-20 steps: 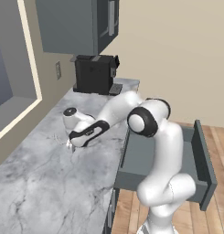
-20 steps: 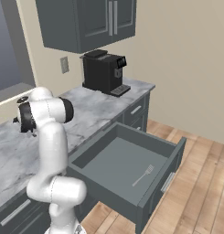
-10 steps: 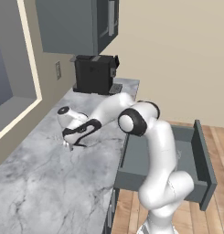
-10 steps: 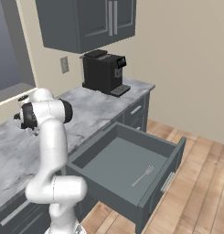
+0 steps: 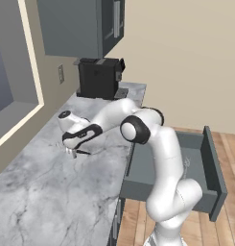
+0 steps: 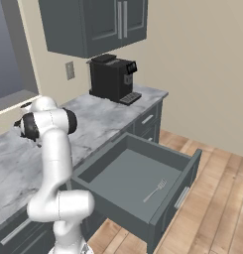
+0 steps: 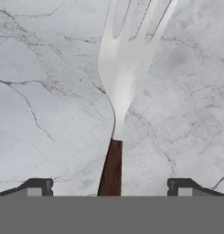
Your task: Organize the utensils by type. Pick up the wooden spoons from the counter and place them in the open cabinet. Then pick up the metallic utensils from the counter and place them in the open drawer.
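A fork [image 7: 125, 68] with a silvery head and a dark brown handle lies flat on the marble counter [image 7: 40, 91]. My gripper [image 7: 110, 187] hangs open just above it, one fingertip [image 7: 38, 186] on each side of the handle, and neither touches it. In the left base view the gripper [image 5: 73, 151] sits low over the counter [image 5: 47, 192] at the end of the outstretched arm. The drawer [image 6: 128, 173] stands pulled out, and a thin metal utensil [image 6: 155, 190] lies inside it. The upper cabinet [image 5: 76, 29] hangs above the counter. The wooden spoons are out of view.
A black coffee machine [image 5: 99, 77] stands at the far end of the counter under the cabinet. The open drawer [image 5: 186, 163] juts into the floor space on the right of the arm. A wall socket [image 5: 61, 73] is on the wall behind.
The hand has crept a little to the left and sunk closer to the counter. Its jaws have stayed open.
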Robot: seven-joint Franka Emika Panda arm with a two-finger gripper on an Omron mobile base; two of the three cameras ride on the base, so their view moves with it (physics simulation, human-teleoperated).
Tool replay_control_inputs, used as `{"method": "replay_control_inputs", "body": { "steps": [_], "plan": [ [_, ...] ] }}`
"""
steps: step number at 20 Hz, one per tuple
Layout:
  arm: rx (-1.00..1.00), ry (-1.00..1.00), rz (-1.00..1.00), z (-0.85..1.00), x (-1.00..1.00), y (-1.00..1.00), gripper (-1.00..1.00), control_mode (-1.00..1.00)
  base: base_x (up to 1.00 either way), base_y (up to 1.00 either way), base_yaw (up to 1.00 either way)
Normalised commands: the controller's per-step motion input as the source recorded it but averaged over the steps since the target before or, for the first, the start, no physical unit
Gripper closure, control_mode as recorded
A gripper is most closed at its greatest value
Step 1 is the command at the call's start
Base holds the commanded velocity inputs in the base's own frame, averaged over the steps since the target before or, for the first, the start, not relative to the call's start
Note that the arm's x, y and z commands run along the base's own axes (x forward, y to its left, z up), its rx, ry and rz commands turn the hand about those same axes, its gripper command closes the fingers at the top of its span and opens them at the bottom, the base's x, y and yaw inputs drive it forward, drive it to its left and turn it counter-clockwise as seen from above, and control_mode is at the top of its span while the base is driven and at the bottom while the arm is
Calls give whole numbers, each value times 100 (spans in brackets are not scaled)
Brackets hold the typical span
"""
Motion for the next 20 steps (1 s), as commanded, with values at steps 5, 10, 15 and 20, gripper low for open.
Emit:
{"method": "replay_control_inputs", "body": {
  "steps": [5, 10, 15, 20],
  "plan": [
    [4, 0, 0, -100, 0, -53, 100, -100, 0, 0, 0],
    [7, 0, -3, -100, 0, -63, 100, -100, 0, 0, 0],
    [13, 0, -5, -99, -6, -64, 100, -100, 0, 0, 0],
    [18, -7, -7, -65, -18, -66, 100, -100, 0, 0, 0]
  ]
}}
